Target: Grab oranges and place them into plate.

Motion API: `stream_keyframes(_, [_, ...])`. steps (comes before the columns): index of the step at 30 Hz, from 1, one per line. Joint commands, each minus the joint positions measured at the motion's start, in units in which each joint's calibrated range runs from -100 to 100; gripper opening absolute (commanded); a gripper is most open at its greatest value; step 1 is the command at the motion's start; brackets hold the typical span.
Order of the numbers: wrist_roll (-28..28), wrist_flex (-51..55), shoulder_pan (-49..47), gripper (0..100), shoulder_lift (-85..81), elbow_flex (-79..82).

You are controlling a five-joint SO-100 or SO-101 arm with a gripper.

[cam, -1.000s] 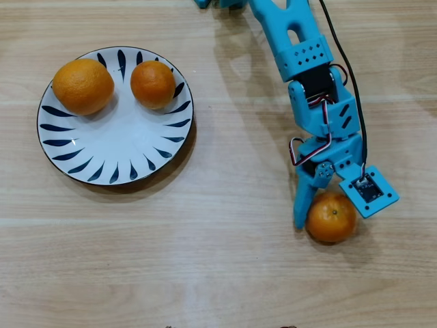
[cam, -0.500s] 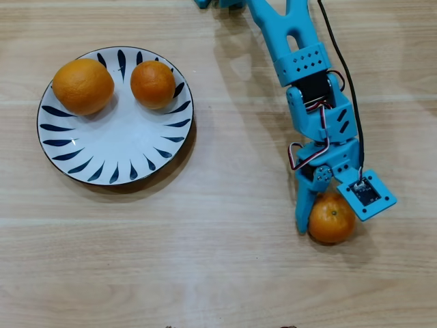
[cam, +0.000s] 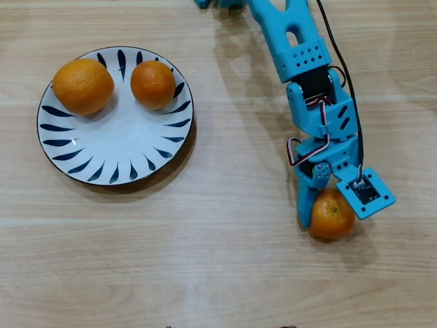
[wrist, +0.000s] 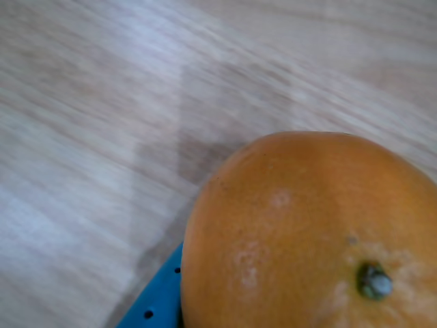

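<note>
So, overhead view first: my pincer is down on the last orange, out on the bare wooden table at the right of that view, well apart from the plate. One blue finger lies right along the fruit's left side. The other finger is tucked under my camera mount, so I can't see it touch. My read is that I'm clenched around the orange or very nearly, but from above I can't honestly tell. Two oranges already sit in the plate's upper half, the larger orange at left and a smaller one just beside it, not touching.

Wrist view: the orange fills the lower right, stem scar showing, with a bit of perforated blue finger against its lower left edge. The wood looks smeared.

Handling-wise, I'd guess it's light and firm with a little give, and the dimpled skin should grip fine. It's round though, so it'll roll or pop out if I pinch off-centre. Best hold is straight across the widest part.
</note>
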Motion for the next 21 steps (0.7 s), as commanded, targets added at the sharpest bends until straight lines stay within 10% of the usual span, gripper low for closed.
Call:
stream_keyframes(1, [1.98,5.24,0.78,26,-12.69,0.29])
stream_keyframes(21, [15.26,21.05,33.85,26,-55.38,43.11])
